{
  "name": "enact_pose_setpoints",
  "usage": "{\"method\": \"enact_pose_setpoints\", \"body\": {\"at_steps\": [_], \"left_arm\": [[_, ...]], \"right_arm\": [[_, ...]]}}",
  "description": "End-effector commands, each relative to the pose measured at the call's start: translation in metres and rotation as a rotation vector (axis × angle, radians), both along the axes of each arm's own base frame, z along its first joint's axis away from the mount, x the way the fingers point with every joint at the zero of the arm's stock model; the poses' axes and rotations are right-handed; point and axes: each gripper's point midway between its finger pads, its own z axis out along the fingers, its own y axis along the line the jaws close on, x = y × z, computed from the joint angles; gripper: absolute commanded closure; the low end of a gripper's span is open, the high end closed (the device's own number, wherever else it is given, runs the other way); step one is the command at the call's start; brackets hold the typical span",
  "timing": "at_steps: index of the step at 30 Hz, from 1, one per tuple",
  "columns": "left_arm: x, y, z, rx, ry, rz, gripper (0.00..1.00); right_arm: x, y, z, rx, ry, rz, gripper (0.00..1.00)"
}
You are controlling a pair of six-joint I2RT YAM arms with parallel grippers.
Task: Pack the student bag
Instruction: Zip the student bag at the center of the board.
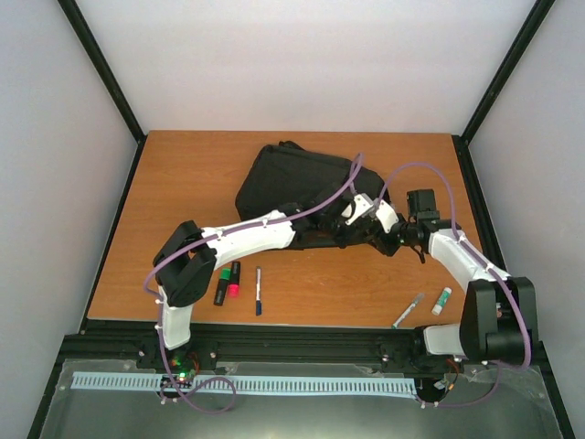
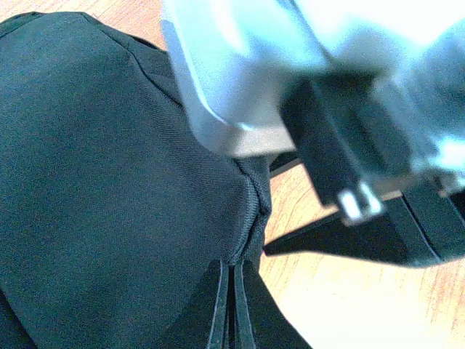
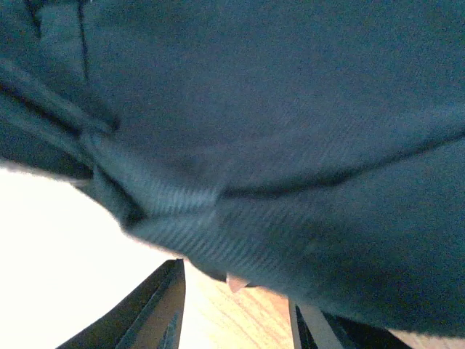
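Observation:
The student bag (image 1: 292,178) is a large black fabric backpack lying flat at the middle back of the table. My left gripper (image 1: 340,233) reaches its near edge. In the left wrist view its fingers (image 2: 218,305) are pressed together, and a seam of the bag (image 2: 109,167) runs into their tips. My right gripper (image 1: 395,240) comes in from the right at the same edge. Its fingers (image 3: 163,305) stand apart with bare wood between them. The bag's fabric (image 3: 276,145) hangs just above the tips, and a small pinkish tab (image 3: 236,282) pokes out from under it.
On the near left of the table lie a black-and-green marker (image 1: 222,285), a red one (image 1: 235,279) and a dark pen (image 1: 259,291). A grey pen (image 1: 409,310) and a small white stick with a green cap (image 1: 442,300) lie near the right arm's base.

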Motion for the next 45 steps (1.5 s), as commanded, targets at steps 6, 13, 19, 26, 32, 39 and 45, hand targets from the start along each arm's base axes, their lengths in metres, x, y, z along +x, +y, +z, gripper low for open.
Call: {"method": "enact_pose_setpoints", "body": {"at_steps": [6, 13, 19, 26, 32, 39, 45], "left_arm": [[0.015, -0.004, 0.08, -0.273, -0.011, 0.008, 0.99], [0.016, -0.001, 0.081, -0.288, 0.005, 0.011, 0.99], [0.015, 0.001, 0.078, -0.282, 0.006, 0.011, 0.99], [0.014, -0.001, 0.078, -0.29, 0.018, 0.004, 0.99], [0.013, 0.0, 0.075, -0.278, 0.02, 0.001, 0.99], [0.013, 0.0, 0.067, -0.255, 0.027, -0.003, 0.99], [0.01, 0.003, 0.06, -0.241, 0.033, -0.011, 0.99]], "right_arm": [[-0.02, 0.005, 0.01, -0.04, -0.115, 0.092, 0.55], [-0.008, 0.009, 0.01, 0.002, -0.163, 0.071, 0.55], [0.004, 0.008, 0.016, 0.002, -0.186, 0.039, 0.59], [0.013, 0.008, 0.01, 0.004, -0.181, 0.027, 0.63], [0.022, 0.009, 0.013, 0.008, -0.203, 0.027, 0.78], [0.015, 0.004, 0.016, -0.052, -0.197, 0.067, 0.97], [0.003, -0.002, 0.013, -0.097, -0.136, 0.105, 0.97]]}}
